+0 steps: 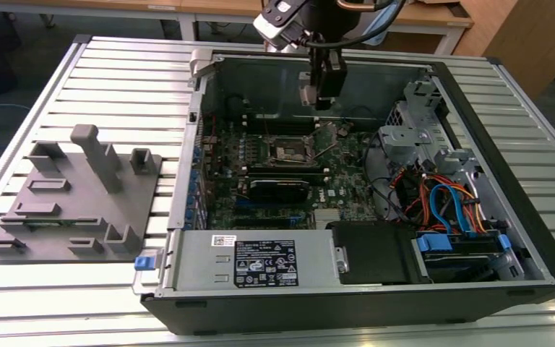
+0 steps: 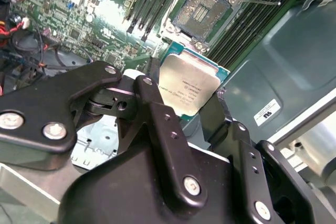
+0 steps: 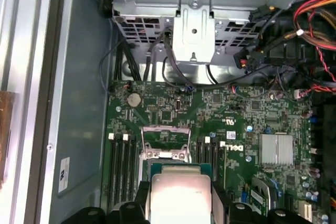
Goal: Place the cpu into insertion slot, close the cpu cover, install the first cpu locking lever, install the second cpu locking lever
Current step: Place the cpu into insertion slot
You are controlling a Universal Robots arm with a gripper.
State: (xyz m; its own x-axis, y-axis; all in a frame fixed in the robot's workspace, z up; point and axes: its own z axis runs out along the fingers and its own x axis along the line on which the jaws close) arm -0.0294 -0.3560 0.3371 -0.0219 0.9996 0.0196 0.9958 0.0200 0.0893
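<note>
A robot gripper (image 1: pixel 323 101) is hanging inside an open computer case (image 1: pixel 355 314), clenched on the cpu chip (image 2: pixel 190 86) and pinching its flat silvery square by two opposite edges. The chip is hovering above the green circuit board (image 1: pixel 258 181), near the socket (image 2: pixel 202 11) but not touching it. The socket is lying empty, and its metal cover (image 3: pixel 166 154) appears raised. The placing step seems to be in hand. Seating likely calls for squaring the chip over the socket and keeping it level.

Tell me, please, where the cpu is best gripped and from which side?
Take the cpu by two opposite thin edges, the pincer coming from above its flat metal top, as it is held now. It is a thin flat square, so the edges likely give the only firm purchase, and the underside is left free to face the insertion slot.
</note>
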